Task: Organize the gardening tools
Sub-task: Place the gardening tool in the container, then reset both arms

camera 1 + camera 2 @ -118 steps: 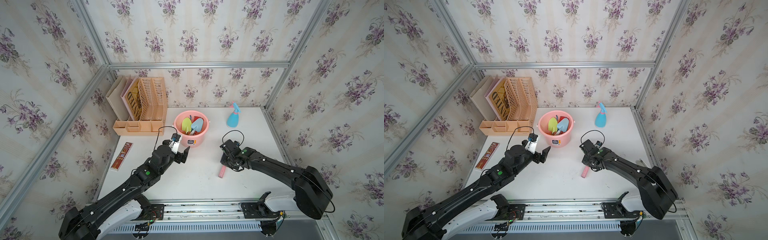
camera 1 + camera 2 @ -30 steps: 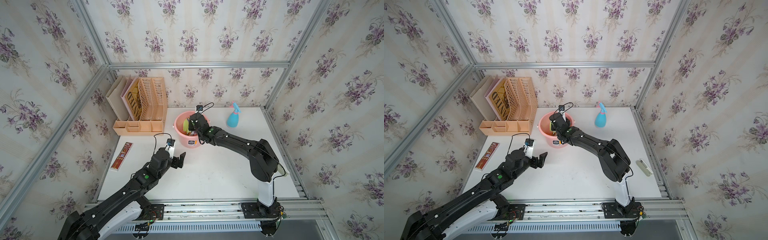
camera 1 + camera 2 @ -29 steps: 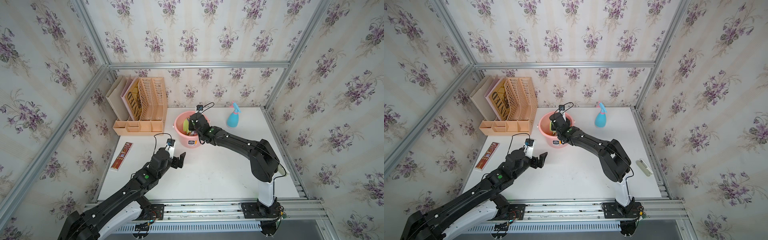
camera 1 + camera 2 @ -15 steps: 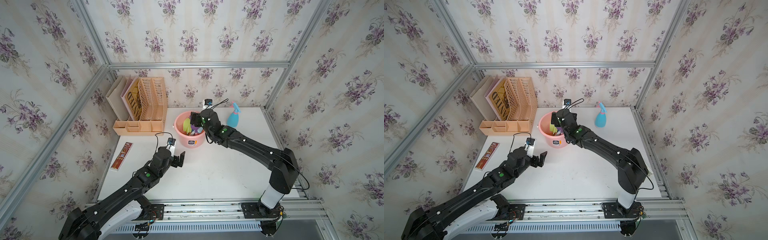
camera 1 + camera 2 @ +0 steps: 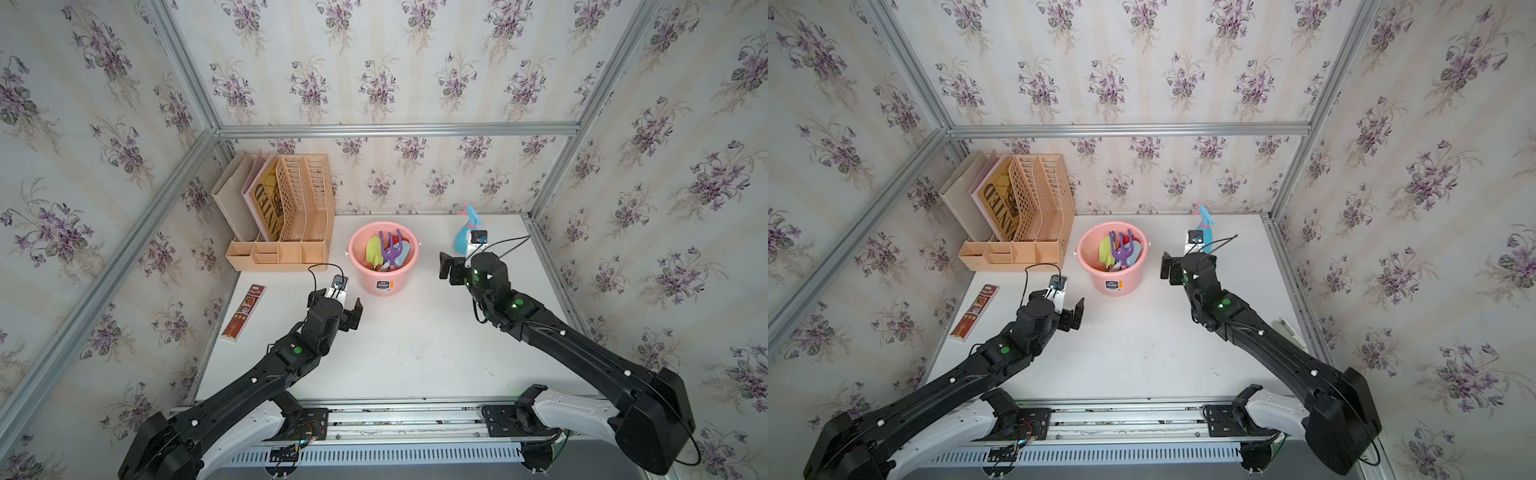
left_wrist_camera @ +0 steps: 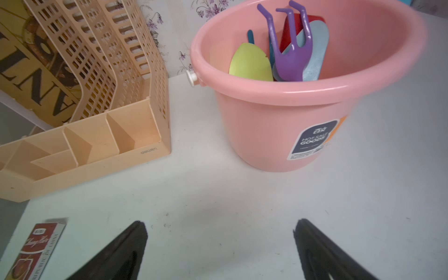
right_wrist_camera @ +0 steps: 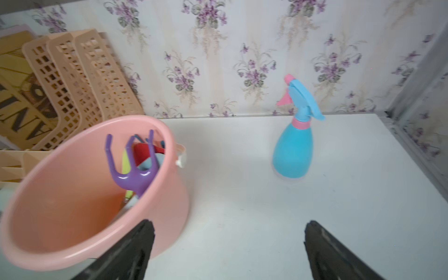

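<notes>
Light's bright and super even, with no obvious source. There are no hard shadows, just faint soft smudges on the white table (image 5: pixel 415 353), which looks nearly washed out toward its far right corner. Both top views are sharp, but they're wide-angle, so the walls (image 5: pixel 374 62) splay outward near the picture edges. In the left wrist view the pink bucket (image 6: pixel 266 126) has its rim smeared on one side. The right wrist view is soft all over: the bucket is worst and the spray bottle (image 7: pixel 292 150) is slightly fuzzy.

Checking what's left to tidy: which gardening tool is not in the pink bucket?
The light-blue spray bottle: it stands on the table, while the others sit inside the pink bucket.
</notes>
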You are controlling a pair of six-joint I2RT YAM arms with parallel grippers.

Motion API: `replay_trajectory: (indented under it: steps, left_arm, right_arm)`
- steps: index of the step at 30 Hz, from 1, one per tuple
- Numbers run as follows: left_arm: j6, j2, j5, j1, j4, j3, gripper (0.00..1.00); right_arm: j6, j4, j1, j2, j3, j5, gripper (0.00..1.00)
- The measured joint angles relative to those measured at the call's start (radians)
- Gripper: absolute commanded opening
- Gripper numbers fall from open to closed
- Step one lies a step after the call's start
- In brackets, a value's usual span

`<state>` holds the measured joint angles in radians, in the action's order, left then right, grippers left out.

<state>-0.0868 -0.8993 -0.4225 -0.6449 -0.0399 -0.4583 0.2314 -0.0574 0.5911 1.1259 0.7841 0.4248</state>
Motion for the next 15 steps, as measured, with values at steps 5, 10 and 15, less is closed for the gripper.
replay_trajectory:
  steps: [5, 10, 15]
  left_arm:
    - [0.087, -0.034, -0.072, 0.061, -0.113, 0.057, 0.99]
    - [0.206, -0.119, -0.090, 0.148, -0.272, 0.085, 0.99]
    - [0.234, -0.182, -0.039, 0.323, -0.432, 0.152, 0.99]
  right_arm:
    - [-0.026, -0.160, -0.179, -0.109, -0.261, 0.065, 1.00]
    - [-0.098, -0.378, -0.227, -0.074, -0.468, 0.145, 1.00]
    - [-0.187, -0.633, -0.248, 0.039, -0.573, 0.232, 1.00]
